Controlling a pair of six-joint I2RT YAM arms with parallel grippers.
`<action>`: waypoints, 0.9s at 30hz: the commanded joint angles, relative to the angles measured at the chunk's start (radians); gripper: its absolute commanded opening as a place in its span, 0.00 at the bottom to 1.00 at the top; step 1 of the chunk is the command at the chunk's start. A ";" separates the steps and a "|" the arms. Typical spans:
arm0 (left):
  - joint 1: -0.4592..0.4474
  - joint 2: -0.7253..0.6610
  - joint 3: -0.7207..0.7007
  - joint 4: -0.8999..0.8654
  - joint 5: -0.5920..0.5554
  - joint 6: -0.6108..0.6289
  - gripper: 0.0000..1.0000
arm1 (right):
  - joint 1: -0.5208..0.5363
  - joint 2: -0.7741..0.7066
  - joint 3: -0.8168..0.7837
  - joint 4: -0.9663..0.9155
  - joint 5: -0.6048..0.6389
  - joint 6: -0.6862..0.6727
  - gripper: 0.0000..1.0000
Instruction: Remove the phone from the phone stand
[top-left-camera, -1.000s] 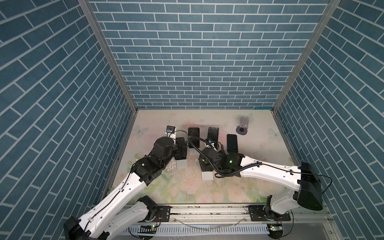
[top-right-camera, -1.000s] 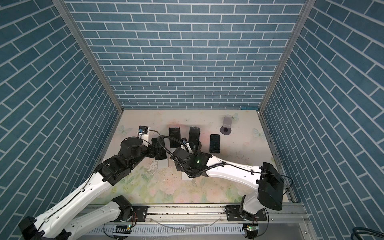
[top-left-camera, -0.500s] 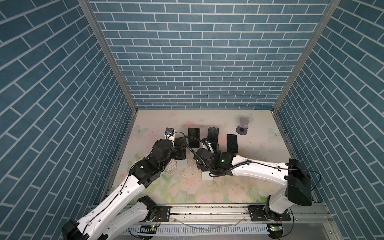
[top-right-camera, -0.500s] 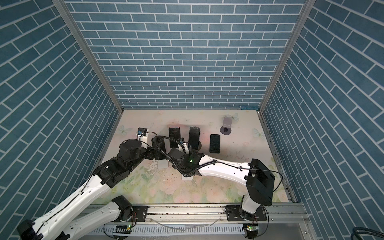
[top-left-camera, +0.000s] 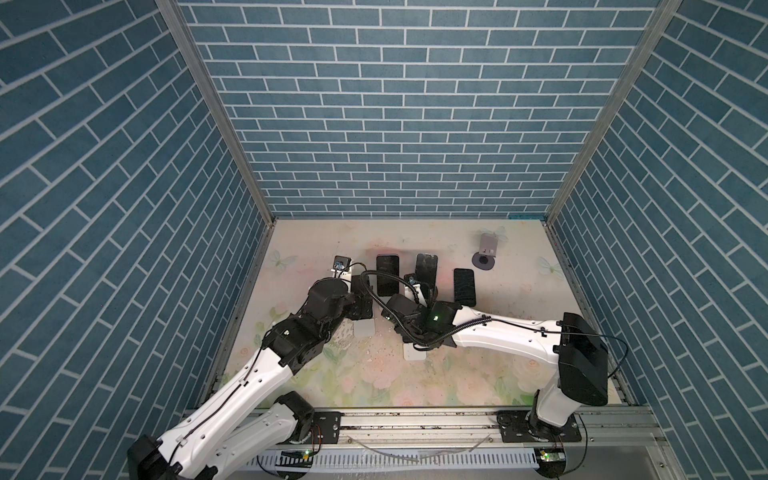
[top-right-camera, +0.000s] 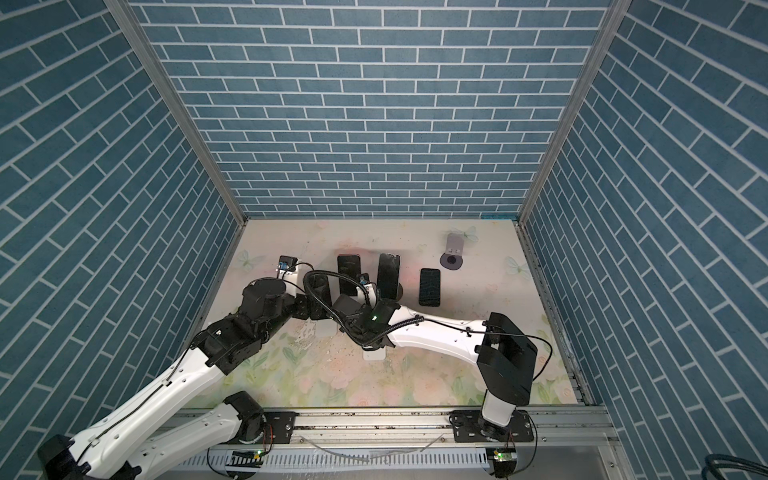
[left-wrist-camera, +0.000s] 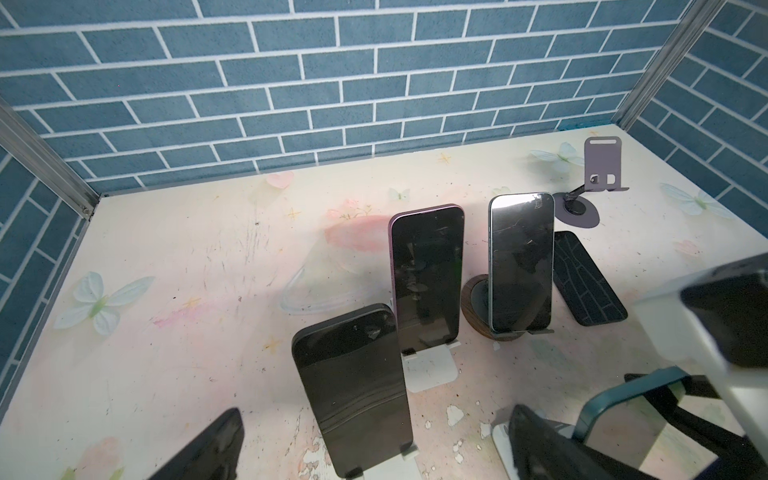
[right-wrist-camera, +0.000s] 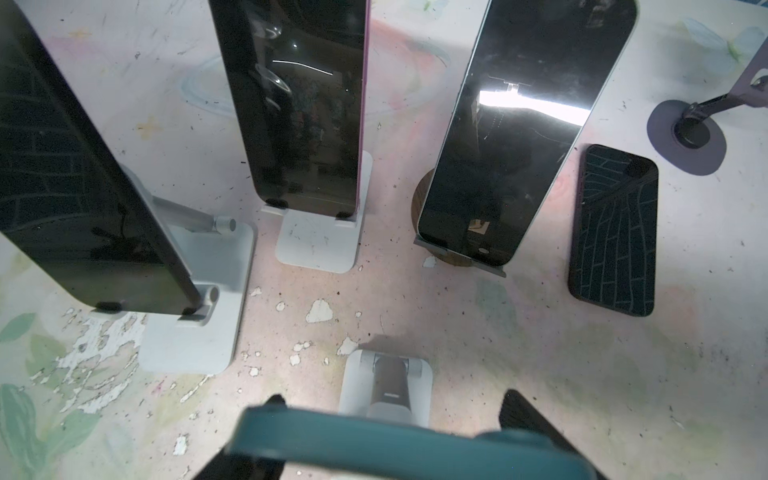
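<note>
right gripper is set astride teal phone edges for lifting; clamp cannot be told | phone is propped on white stand, counter front | left gripper is held released

The purple-edged phone and the silver-edged phone have glossy black glass faces. The white stand looks matt and smooth. The round base shows wood grain. The printed surface is scuffed, with its coating flaked in patches.
</note>
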 joint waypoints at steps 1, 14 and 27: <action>-0.003 0.012 -0.011 0.022 0.013 0.020 1.00 | -0.003 0.012 0.042 -0.044 0.023 0.040 0.76; -0.004 0.006 -0.009 0.024 0.010 0.024 1.00 | -0.003 -0.017 0.017 0.005 0.012 -0.003 0.47; -0.004 0.008 -0.001 0.027 0.008 0.022 1.00 | 0.002 -0.098 0.004 0.079 0.027 -0.115 0.41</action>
